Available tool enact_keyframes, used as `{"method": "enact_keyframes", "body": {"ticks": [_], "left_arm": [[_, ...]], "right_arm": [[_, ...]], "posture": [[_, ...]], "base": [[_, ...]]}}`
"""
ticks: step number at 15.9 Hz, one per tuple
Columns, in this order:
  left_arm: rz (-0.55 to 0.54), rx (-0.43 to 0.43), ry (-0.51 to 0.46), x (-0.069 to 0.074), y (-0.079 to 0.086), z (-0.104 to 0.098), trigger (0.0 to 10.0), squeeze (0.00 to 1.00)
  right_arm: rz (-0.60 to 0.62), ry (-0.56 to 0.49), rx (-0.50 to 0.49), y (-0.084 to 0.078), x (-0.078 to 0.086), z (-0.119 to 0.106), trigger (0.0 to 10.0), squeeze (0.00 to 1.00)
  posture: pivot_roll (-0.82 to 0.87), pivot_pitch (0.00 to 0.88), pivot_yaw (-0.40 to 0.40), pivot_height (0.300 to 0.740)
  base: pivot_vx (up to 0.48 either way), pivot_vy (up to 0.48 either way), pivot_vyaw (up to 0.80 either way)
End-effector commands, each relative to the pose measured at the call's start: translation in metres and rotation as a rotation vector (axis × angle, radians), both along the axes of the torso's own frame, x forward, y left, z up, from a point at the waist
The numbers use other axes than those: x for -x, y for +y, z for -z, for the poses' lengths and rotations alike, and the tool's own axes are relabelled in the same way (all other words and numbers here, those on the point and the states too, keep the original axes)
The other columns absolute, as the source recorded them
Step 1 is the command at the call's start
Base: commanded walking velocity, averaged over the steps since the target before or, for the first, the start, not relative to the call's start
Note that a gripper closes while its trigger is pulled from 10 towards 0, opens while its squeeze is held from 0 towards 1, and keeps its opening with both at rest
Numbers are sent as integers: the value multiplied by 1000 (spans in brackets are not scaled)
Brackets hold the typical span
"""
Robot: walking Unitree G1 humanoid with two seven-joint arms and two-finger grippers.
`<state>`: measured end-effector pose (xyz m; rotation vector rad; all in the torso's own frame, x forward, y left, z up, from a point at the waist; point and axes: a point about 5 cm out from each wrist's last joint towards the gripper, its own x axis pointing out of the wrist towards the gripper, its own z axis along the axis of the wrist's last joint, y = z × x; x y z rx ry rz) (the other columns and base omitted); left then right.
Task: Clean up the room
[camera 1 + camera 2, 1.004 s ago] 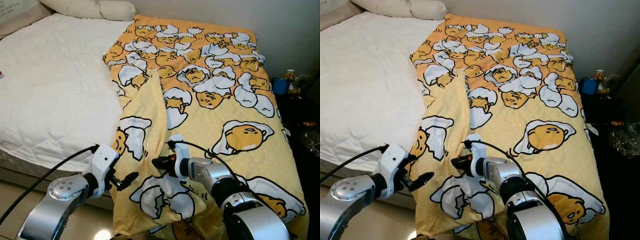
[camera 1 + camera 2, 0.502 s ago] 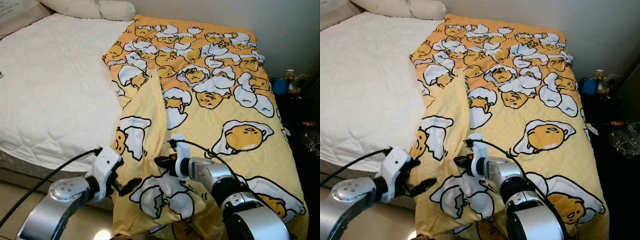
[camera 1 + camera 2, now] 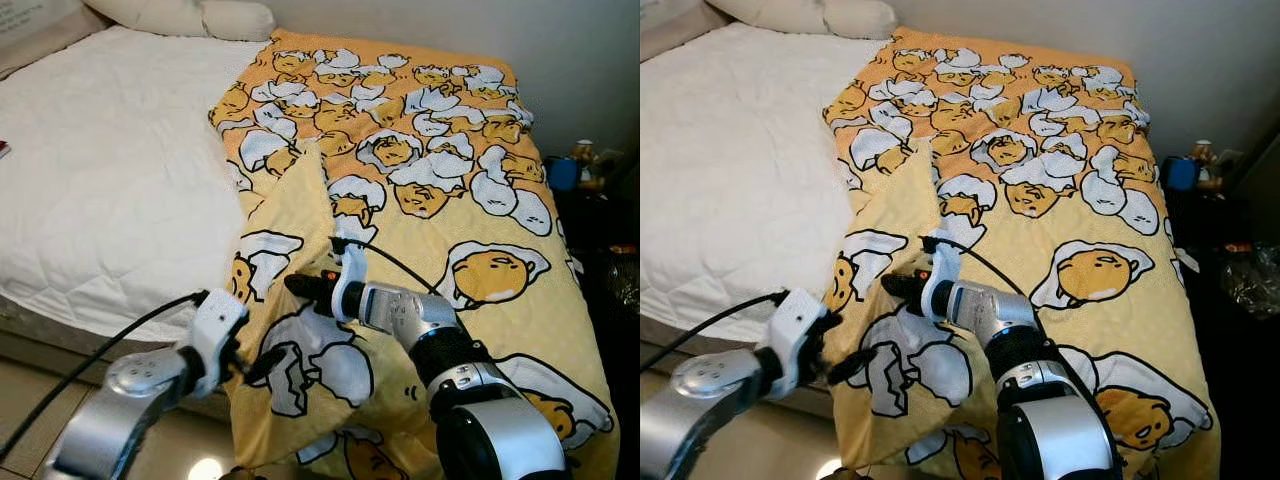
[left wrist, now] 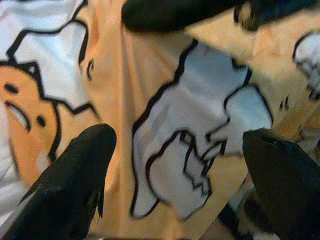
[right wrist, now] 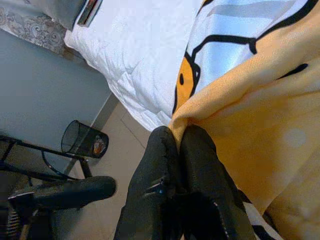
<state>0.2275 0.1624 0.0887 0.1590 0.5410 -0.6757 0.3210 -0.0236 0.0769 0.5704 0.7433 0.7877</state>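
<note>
The right gripper (image 5: 176, 137) pinched a blanket (image 3: 450, 230) fold; its wrist view added a bin (image 5: 82, 141). The left gripper (image 4: 175, 145) gaped beside it.

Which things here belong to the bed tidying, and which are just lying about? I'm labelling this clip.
In the job:
- yellow egg-print quilted blanket
- right gripper, shut on a blanket fold
- left gripper, open at the blanket's hanging edge
- white quilted mattress

Lying about:
- cream pillows at the head
- black mesh wastebasket on the floor
- blue cup beside the bed
</note>
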Motion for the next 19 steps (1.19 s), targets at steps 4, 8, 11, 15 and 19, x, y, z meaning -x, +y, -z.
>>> {"method": "enact_keyframes", "body": {"ticks": [4, 8, 11, 15, 19], "left_arm": [[-145, 73, 50, -19, -10, 9, 10000, 937], [-173, 64, 143, -45, -26, 23, 10000, 957], [-174, 71, 141, -65, -36, 29, 10000, 949], [-205, 83, 128, -77, -38, 34, 0, 604], [-214, 103, 120, -82, -34, 38, 0, 0]], "right_arm": [[-88, -15, -50, 36, 7, -20, 0, 0], [-97, -4, -22, 36, 9, -17, 0, 0], [-94, 0, -37, 39, 10, -20, 0, 0], [-82, 1, -43, 39, 11, -21, 0, 0], [-70, 0, -45, 38, 10, -21, 0, 0]], "posture": [[-94, 0, -37, 740], [-91, 0, -48, 740], [-97, 0, -38, 740], [-106, 0, -23, 740], [-114, 0, -10, 740]], "base": [[0, 0, 0], [0, 0, 0], [0, 0, 0], [0, 0, 0], [0, 0, 0]]}}
